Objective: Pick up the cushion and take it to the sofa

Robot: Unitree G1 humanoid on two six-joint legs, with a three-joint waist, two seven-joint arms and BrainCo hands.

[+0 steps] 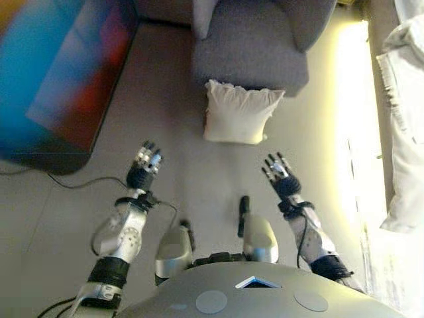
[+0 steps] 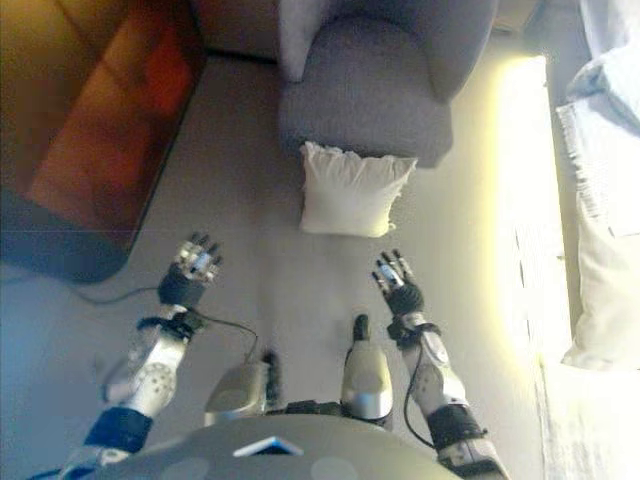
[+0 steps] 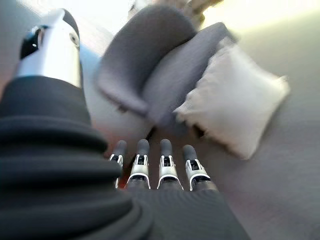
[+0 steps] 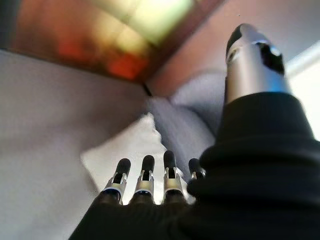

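A cream cushion [image 1: 237,112] stands on the floor, leaning against the front of a grey armchair [image 1: 255,46]. The cushion [image 3: 240,100] also shows in the left wrist view and, partly behind the fingers, in the right wrist view [image 4: 127,147]. My left hand [image 1: 145,165] hovers open over the floor, short of the cushion and to its left. Its fingers [image 3: 165,160] are straight. My right hand [image 1: 279,173] is open too, short of the cushion's right corner, holding nothing. Neither hand touches the cushion.
A large dark cabinet or screen [image 1: 59,79] stands at the left. White cloth [image 1: 404,119] lies along the right edge beside a bright strip of floor [image 1: 351,112]. Grey floor [image 1: 159,106] runs between the cabinet and the armchair.
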